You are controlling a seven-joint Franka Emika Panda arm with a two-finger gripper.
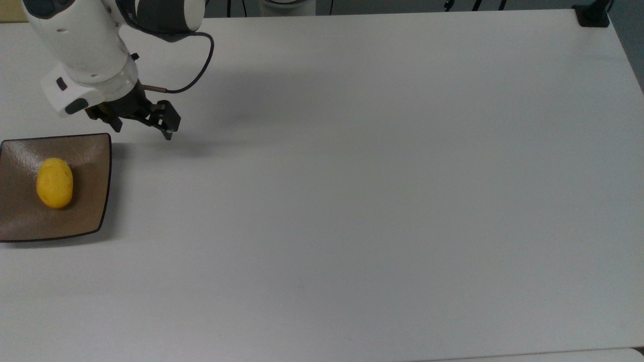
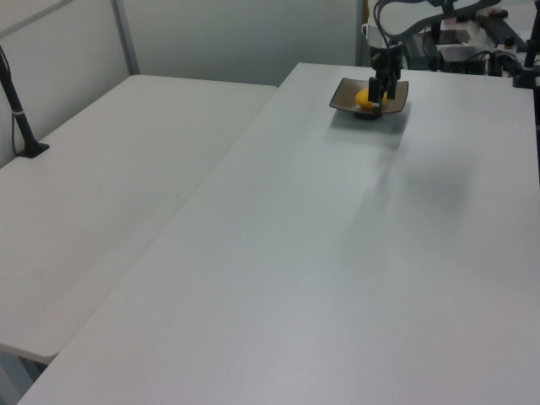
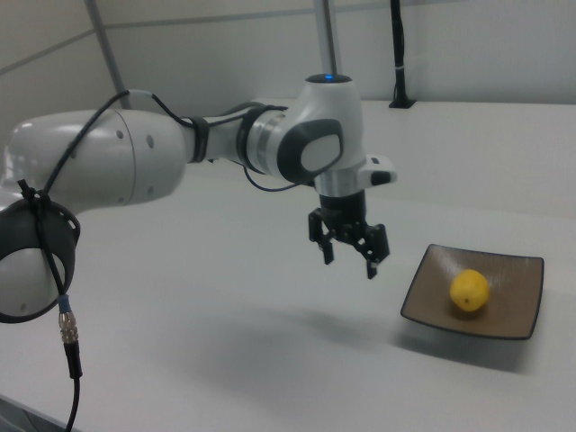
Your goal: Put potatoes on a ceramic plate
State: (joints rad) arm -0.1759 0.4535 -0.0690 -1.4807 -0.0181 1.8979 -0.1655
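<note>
Potato [image 1: 54, 183] lay on the plate [image 1: 90, 211], a small bright-yellow oval lump with a faintly bumpy skin, its long axis running up and down in the top view and sitting a little toward the top view's left of the dished centre. That plate [image 3: 513, 310] was glossy brown and square with curved-in sides and a thin dark rim, resting on the white table [image 1: 382, 191] at the top view's left edge. Beyond it, the gripper [image 1: 143, 131] hung above bare table, apart from the plate, its fingers spread and empty [image 3: 350, 261].
</note>
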